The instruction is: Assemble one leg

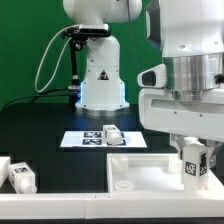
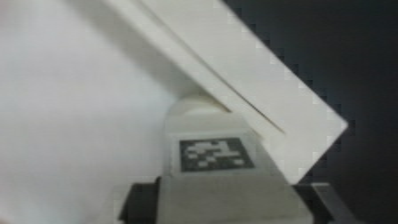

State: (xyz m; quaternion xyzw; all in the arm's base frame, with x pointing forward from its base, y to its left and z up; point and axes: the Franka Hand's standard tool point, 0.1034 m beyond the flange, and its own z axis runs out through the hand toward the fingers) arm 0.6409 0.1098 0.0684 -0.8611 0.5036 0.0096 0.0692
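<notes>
My gripper [image 1: 193,160] is shut on a leg [image 1: 193,161], a stubby white peg with a black-and-white tag, and holds it upright over the right part of the large white panel [image 1: 140,170]. In the wrist view the leg [image 2: 217,150] fills the space between the two dark fingers [image 2: 150,203], its tag facing the camera, with the panel's raised rim [image 2: 231,70] running diagonally behind it. Whether the leg's lower end touches the panel is hidden. Another leg [image 1: 111,132] lies on the marker board [image 1: 90,139].
Another tagged white part [image 1: 21,176] lies at the exterior view's left, next to a white bar [image 1: 4,166]. The robot base [image 1: 101,85] stands at the back. A round boss [image 1: 124,185] shows on the panel floor.
</notes>
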